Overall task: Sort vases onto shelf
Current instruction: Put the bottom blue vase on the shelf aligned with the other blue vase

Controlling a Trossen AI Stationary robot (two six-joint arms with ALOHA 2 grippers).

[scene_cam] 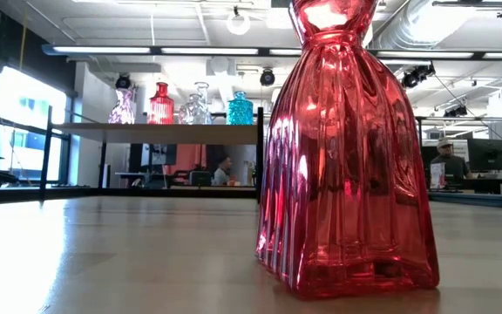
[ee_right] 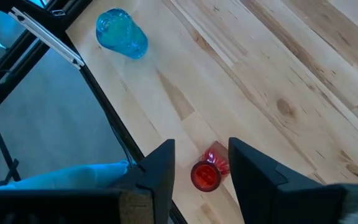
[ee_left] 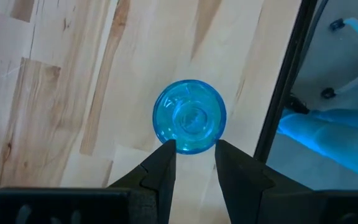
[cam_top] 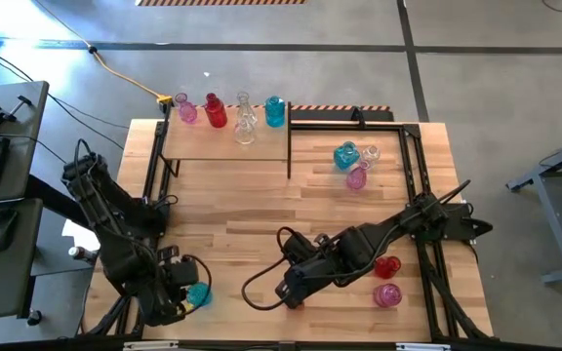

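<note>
The light wood shelf [cam_top: 224, 144] stands at the table's far left and carries pink, red, clear and teal vases [cam_top: 230, 112] along its far edge. A teal vase [ee_left: 189, 116] stands upright on the tabletop near the left front corner. My left gripper [ee_left: 194, 152] hangs open over it, pointing down, one fingertip to each side of its near rim. A red vase [ee_right: 205, 175] stands close to the table's near edge and fills the low view [scene_cam: 347, 157]. My right gripper [ee_right: 201, 162] hovers open above it.
A teal, a clear and a pink vase [cam_top: 355, 161] cluster at the table's far right. One red vase [cam_top: 386, 266] and one pink vase [cam_top: 386, 295] stand at the near right. Black frame rails [cam_top: 413, 166] run along the table's sides. Bare wood lies mid-table.
</note>
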